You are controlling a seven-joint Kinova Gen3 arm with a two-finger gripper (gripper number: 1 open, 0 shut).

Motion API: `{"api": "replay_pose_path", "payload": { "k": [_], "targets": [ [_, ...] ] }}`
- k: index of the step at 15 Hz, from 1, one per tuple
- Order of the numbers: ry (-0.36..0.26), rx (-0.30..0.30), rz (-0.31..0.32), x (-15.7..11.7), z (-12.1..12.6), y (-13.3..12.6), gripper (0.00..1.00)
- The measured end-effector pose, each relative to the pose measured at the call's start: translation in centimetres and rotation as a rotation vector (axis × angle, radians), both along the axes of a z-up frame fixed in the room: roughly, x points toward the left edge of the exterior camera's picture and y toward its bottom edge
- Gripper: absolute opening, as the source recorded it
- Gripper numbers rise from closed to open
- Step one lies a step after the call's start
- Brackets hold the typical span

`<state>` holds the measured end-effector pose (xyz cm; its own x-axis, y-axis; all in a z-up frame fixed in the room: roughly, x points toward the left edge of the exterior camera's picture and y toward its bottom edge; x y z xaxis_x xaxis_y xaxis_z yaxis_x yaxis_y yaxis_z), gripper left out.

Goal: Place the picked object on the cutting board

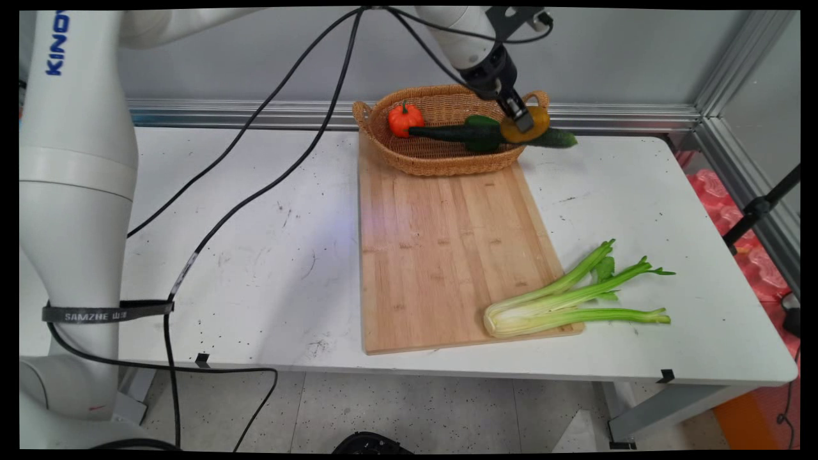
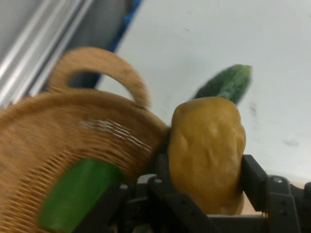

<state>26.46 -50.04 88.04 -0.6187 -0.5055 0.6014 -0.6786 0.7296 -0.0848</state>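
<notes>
Celery (image 1: 562,300) on board's (image 1: 441,255) near corner; hand (image 1: 523,121) clamped on potato (image 2: 206,150) over basket (image 1: 441,160).

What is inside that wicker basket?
The basket holds a small orange pumpkin, a cucumber poking over its rim, and something green. Its floor beneath them is hidden.

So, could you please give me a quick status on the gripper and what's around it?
Gripper shut on potato, over the basket's right end. Cucumber juts over the rim there. Celery on the cutting board.
</notes>
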Motion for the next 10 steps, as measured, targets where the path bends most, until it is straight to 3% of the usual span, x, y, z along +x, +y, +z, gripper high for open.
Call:
{"api": "replay_pose_path", "payload": {
  "k": [10],
  "targets": [
    [-0.018, 0.084, -0.112, -1.3, -3.8, 7.7, 0.0]
  ]
}}
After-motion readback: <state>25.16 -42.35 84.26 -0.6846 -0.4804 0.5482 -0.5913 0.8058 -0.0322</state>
